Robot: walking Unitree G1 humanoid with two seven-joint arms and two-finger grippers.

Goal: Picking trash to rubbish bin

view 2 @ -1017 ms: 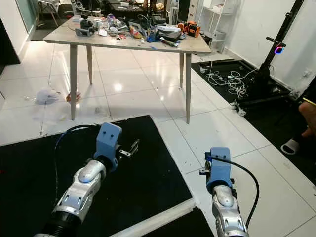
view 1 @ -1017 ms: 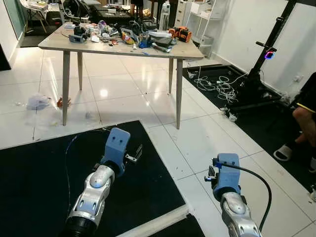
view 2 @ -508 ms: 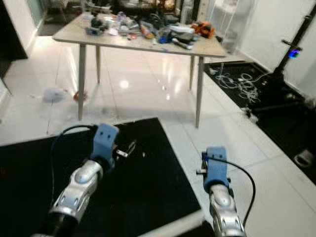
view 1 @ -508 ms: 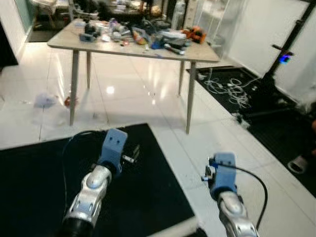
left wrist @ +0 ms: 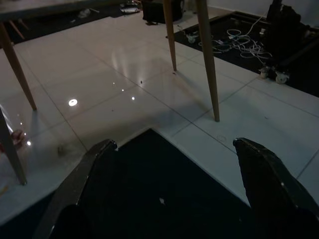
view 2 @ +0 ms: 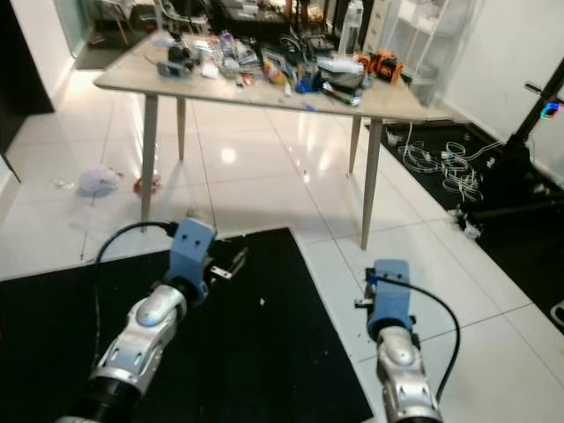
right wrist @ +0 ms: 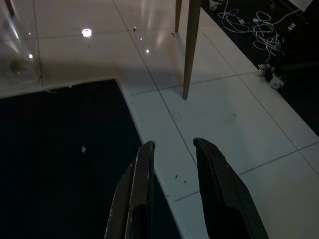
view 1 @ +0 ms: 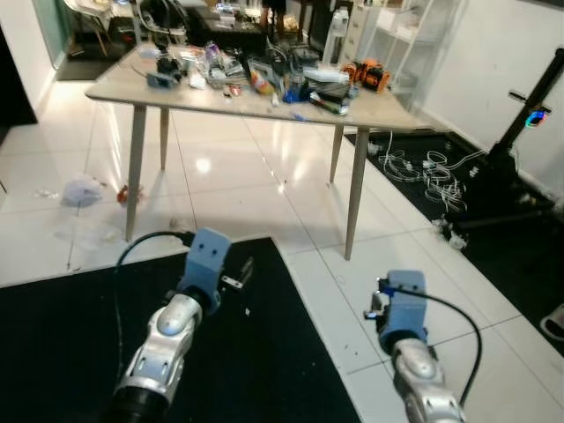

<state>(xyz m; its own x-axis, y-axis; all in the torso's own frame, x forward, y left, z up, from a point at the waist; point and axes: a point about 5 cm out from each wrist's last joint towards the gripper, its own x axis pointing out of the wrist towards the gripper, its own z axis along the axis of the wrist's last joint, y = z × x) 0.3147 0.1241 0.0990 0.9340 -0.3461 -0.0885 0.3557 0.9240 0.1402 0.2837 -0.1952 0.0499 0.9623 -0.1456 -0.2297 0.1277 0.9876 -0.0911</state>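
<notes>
A crumpled white plastic bag [view 1: 82,189] lies on the white tiles at the far left, beside a table leg. A small red scrap [view 1: 122,192] sits close to it. Both arms are held low over the floor in front of me. My left gripper [left wrist: 174,149] hovers above the black mat [view 1: 70,335], its fingers [left wrist: 84,189] spread wide and empty. My right gripper [right wrist: 174,144] hangs over the mat's edge and the tiles, with a narrow gap between its fingers [right wrist: 142,189] and nothing in it. The trash is far ahead and to the left of both grippers.
A wooden table [view 1: 379,113] on thin legs stands ahead, its top crowded with tools and clutter. White cables [view 1: 423,167] and a black wheeled stand [view 1: 520,167] sit on a dark mat at the right. A slipper [view 1: 555,322] shows at the right edge.
The whole picture has shifted and blurred, so the camera moved; the table now sits lower and further right. Both arms have moved along at about the same height. The person at the right edge is out of frame.
</notes>
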